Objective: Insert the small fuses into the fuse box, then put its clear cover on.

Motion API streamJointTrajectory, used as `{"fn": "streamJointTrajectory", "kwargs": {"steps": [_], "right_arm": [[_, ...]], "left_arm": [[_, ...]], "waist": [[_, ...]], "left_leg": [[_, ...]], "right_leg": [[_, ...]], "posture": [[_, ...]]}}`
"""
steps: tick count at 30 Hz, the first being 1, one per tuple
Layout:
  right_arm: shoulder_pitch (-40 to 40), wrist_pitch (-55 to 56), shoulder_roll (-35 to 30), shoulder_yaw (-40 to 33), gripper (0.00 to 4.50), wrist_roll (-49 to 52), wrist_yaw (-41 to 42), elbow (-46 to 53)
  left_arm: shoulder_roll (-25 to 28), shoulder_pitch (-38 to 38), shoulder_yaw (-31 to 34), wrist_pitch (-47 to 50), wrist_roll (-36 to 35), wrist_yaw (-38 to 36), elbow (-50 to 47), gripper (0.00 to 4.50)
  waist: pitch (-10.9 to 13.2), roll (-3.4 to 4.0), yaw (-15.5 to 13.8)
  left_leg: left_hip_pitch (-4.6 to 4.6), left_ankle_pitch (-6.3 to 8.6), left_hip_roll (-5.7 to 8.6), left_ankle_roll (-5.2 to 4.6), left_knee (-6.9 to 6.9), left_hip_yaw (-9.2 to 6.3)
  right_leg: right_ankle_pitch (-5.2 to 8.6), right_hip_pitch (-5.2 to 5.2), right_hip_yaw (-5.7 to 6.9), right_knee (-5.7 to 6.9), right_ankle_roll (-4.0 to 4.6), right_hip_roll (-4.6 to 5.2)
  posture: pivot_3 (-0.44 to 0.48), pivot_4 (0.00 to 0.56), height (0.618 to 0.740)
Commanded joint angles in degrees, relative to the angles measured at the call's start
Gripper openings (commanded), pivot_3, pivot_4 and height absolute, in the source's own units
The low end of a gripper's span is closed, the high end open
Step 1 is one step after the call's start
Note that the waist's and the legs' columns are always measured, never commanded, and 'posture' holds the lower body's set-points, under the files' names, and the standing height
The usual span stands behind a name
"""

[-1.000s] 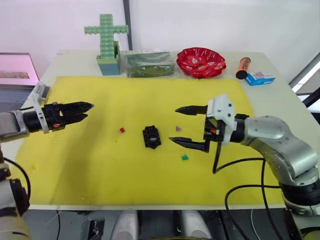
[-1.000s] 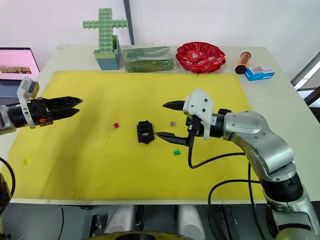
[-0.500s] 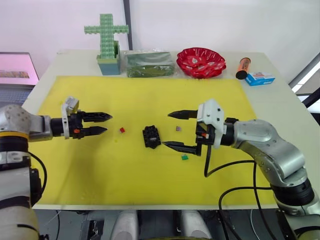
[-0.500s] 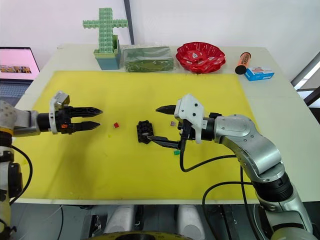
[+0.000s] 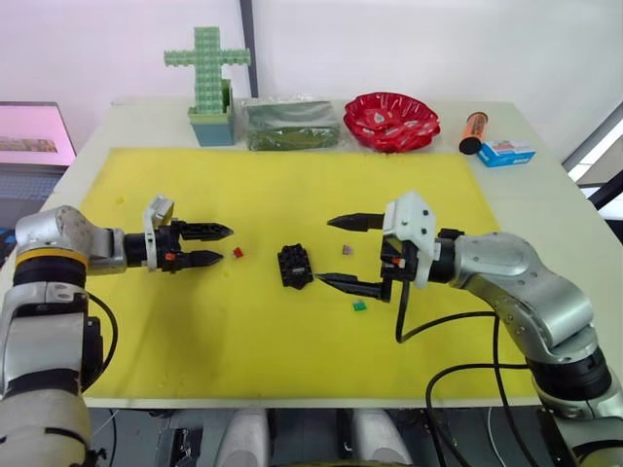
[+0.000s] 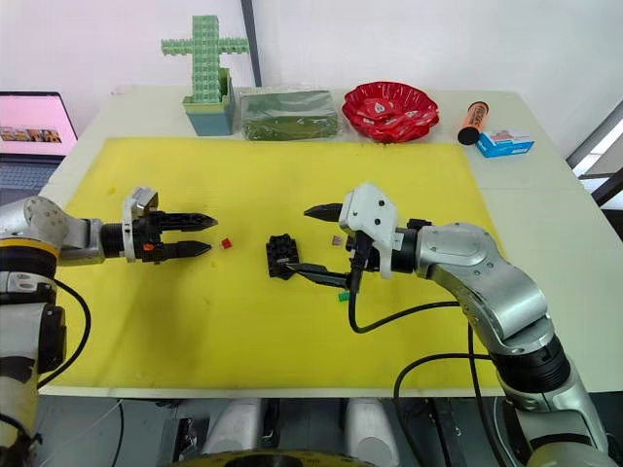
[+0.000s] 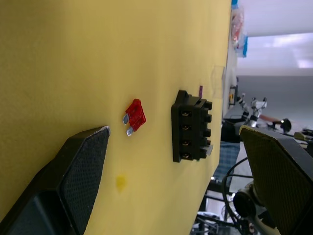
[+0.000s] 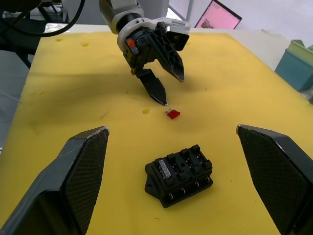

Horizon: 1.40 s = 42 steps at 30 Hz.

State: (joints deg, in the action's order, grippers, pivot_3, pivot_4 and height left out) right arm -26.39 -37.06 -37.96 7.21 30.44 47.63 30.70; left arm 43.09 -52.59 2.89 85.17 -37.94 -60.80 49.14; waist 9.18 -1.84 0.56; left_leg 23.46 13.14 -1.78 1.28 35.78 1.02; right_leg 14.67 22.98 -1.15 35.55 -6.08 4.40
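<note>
While you look down through the left eye view, your left gripper [image 5: 216,245] hangs low over the yellow mat [image 5: 195,331] with its fingers spread all the way and nothing between them. The red fuse [image 5: 238,253] lies on the mat just past those fingertips. Beyond it sits the fuse box [image 5: 295,266], and your right gripper [image 5: 336,251] reaches in from the opposite side with its fingers spread wide, empty, the lower fingertip just beside the box. The purplish-brown fuse [image 5: 348,250] lies between those wide fingers, and the green fuse [image 5: 359,305] lies near the lower one, on its outer side.

From the left wrist view, your two fingers [image 7: 78,171] stand well apart, and the red fuse rests on the mat between them, nearer the one on the mat side, metal legs pointing back toward it. The fuse box stands farther ahead, one row of round sockets facing you.

From the right wrist view, your fingers [image 8: 73,176] are wide open around empty air. The fuse box sits between and ahead of them, the red fuse beyond it, apart from the left gripper's fingertips.
</note>
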Motion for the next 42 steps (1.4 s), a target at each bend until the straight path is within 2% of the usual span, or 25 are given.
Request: {"fn": "streamJointTrajectory", "kwargs": {"steps": [1, 20, 41, 42], "right_arm": [[-1.3, 0.1, 0.4, -0.4, 4.45, 0.3, -0.3, 1.9], [-1.7, -0.7, 0.7, 0.0, 4.45, 0.7, -0.5, 2.3], [-1.7, -0.9, 0.8, 0.2, 4.45, 0.3, -0.7, 2.5], [-1.7, -0.9, 0.8, 0.3, 4.49, 0.3, -0.8, 2.5]], "left_arm": [[-0.8, -1.2, -0.6, -1.3, 1.4, -1.4, 0.6, 4.50], [-5.2, -3.7, -3.7, -4.7, 7.4, -7.1, 4.3, 4.50], [-6.9, -3.1, -3.2, -8.7, 11.0, -8.1, 5.5, 4.50], [-7.0, -3.1, -3.0, -9.0, 11.3, -7.9, 5.8, 4.32]], "waist": [[0.0, 0.00, 0.0], [0.0, 0.01, -1.1], [0.0, 0.01, -1.3], [0.0, 0.01, -1.3]], "left_leg": [[0.00, 0.00, 0.00, 0.00, 0.01, 0.00], [0.00, 0.00, 0.03, 0.00, 0.16, -0.03], [0.00, 0.00, 0.04, -0.01, 0.24, -0.06], [0.00, 0.00, 0.04, -0.01, 0.25, -0.06]], "right_leg": [[0.00, -0.01, 0.00, 0.00, 0.00, 0.00], [0.01, -0.12, 0.00, 0.00, 0.02, 0.03], [0.03, -0.18, 0.01, -0.01, 0.07, 0.04], [0.03, -0.19, 0.01, 0.00, 0.07, 0.04]], "posture": [[0.000, 0.150, 0.740], [0.000, 0.150, 0.740], [0.000, 0.150, 0.740], [0.000, 0.150, 0.740]]}}
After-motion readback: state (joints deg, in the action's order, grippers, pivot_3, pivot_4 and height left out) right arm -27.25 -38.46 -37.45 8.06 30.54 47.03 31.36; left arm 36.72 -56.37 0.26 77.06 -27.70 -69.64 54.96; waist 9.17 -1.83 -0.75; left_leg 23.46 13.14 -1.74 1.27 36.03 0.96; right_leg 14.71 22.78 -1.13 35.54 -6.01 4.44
